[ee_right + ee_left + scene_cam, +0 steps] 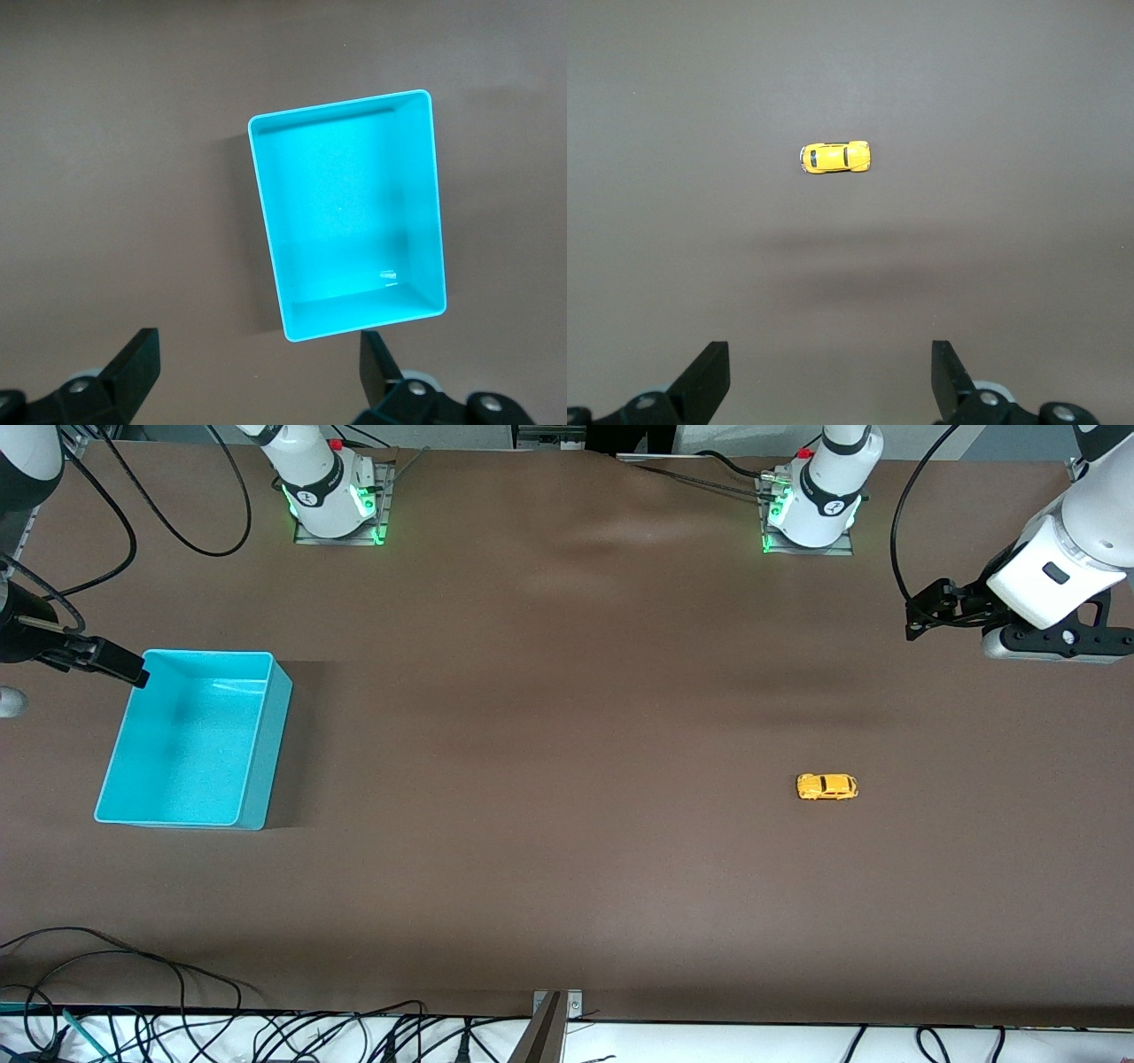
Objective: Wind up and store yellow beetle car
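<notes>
I see the tiny yellow beetle car (827,786) on brown table (549,717), well apart from open turquoise plastic bin (257,753). L gripper (831,381) hangs over table w/ jaws wide, holding nothing. R gripper (259,372) same, up by bin.

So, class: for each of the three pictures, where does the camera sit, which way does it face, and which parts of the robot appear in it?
Front view: high across the table, facing both arm bases; shows the yellow beetle car, the turquoise bin, the left gripper and the right gripper.
Left wrist view: looks down at the car; its own open fingers show.
Right wrist view: looks down into the bin; its own open fingers show.
Shared: each wrist view shares one thing with the front view.
</notes>
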You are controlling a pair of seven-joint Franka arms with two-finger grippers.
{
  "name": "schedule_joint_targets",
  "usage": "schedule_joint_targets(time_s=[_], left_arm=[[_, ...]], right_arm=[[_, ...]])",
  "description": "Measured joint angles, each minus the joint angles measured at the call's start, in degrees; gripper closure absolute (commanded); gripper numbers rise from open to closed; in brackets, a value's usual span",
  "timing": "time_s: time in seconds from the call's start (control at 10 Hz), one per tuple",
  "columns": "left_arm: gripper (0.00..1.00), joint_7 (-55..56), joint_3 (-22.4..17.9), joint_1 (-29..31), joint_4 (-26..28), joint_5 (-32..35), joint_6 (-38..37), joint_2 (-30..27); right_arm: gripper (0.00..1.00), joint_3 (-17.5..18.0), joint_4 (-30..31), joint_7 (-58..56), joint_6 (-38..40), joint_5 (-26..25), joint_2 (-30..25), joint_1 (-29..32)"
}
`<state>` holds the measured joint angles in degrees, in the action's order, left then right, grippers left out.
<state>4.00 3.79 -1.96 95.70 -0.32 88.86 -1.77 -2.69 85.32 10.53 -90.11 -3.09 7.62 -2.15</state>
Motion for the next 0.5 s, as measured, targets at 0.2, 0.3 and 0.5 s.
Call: schedule_joint_targets(time_s=[0.2, 0.3, 0.5], left_arm=[[0.0, 0.0, 0.0, 0.0, 0.0, 0.0, 0.0, 0.0], [0.0, 0.0, 0.0, 0.0, 0.0, 0.0, 0.0, 0.0], [0.0, 0.0, 0.0, 0.0, 0.0, 0.0, 0.0, 0.0]], right_arm=[[0.0, 0.0, 0.0, -1.1, 0.0, 0.0, 0.0, 0.0], [0.0, 0.0, 0.0, -1.9, 0.0, 0.0, 0.0, 0.0], [0.0, 0.0, 0.0, -2.4, 0.0, 0.0, 0.0, 0.0]])
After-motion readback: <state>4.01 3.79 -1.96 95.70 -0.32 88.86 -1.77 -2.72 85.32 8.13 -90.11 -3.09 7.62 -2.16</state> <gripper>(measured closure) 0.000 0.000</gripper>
